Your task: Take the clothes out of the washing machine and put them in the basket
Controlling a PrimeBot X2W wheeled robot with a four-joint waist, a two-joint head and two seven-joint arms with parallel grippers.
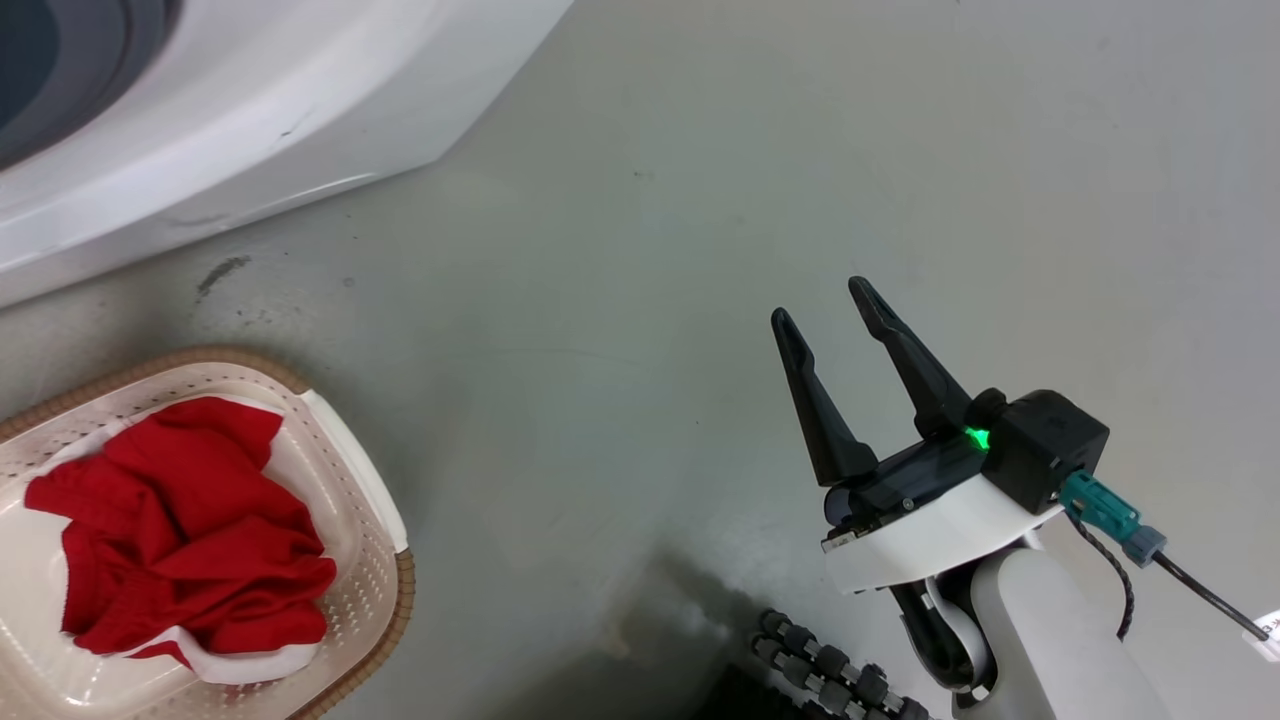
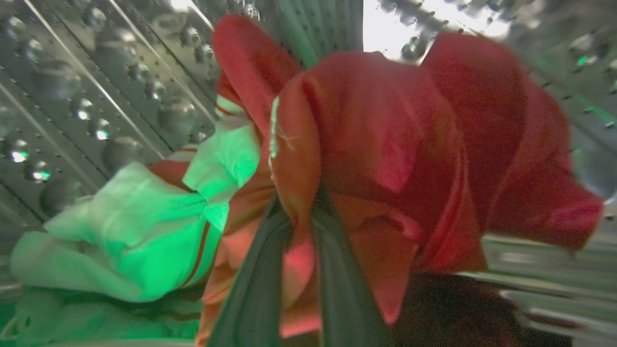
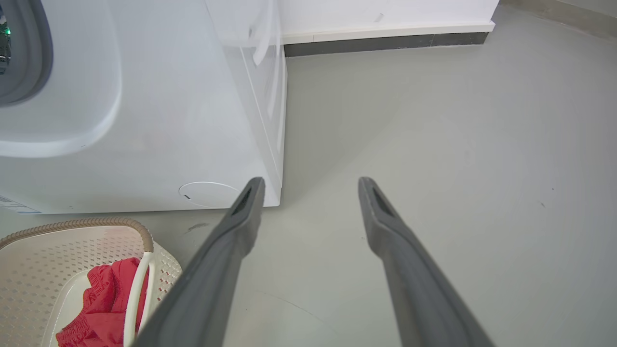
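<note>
Now, nearest to us in the left wrist view, the left gripper has its two dark fingers drawn almost together, pinching a fold of a red garment between them. The garment bunches up and spreads out past the fingertips. A pale cloth with a thin red stripe, tinted green by the light, lies just beside it at that view's left. Behind both we see the perforated steel drum, so this garment is inside it.

On our right side, the right gripper hangs above the grey floor with its fingers spread wide and nothing between them. Farther off to our left, the basket stands on the floor, and crumpled red clothes edged with white lie in it. Beyond the basket rises the white washing machine, near the basket but not touching it.
</note>
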